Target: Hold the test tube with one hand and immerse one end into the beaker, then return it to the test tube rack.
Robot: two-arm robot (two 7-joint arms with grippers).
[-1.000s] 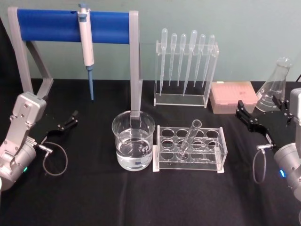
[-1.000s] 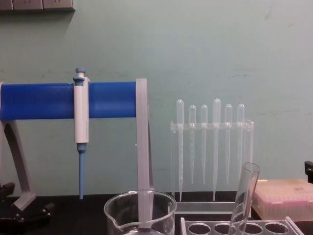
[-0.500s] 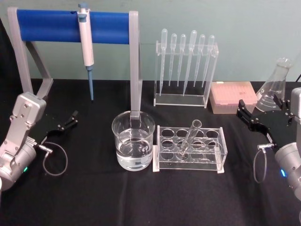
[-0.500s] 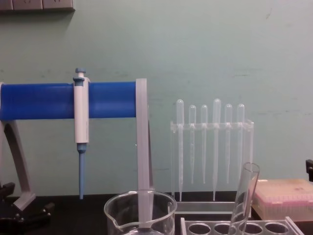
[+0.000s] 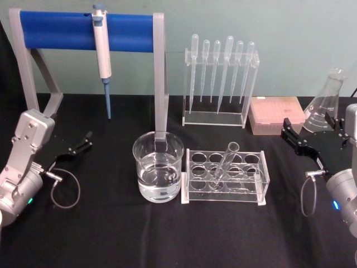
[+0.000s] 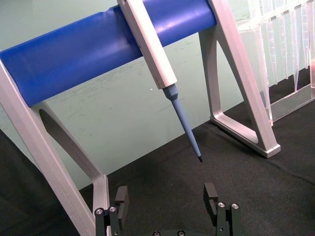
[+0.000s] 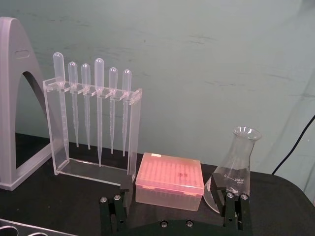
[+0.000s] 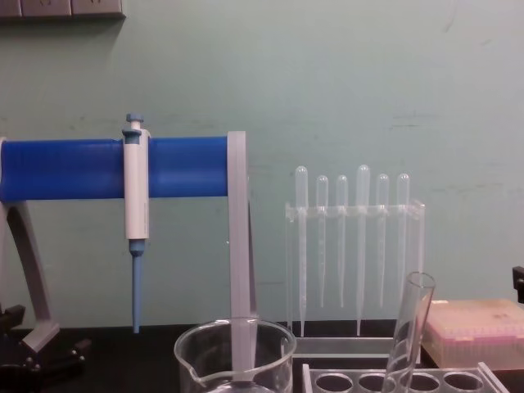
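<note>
The test tube leans tilted in a clear rack at the table's middle, and its flared rim shows in the chest view. The beaker, partly filled with clear liquid, stands just left of the rack. My right gripper hovers open and empty to the right of the rack, in front of the flask; the right wrist view shows its fingers spread wide. My left gripper stays open at the far left near the stand's foot, with nothing between its fingers.
A grey stand with a blue bar holds a hanging pipettor behind the beaker. At the back stand a rack of plastic pipettes, a pink tip box and a conical flask.
My right gripper has stayed in place. The left arm, the tube and the beaker have not moved.
</note>
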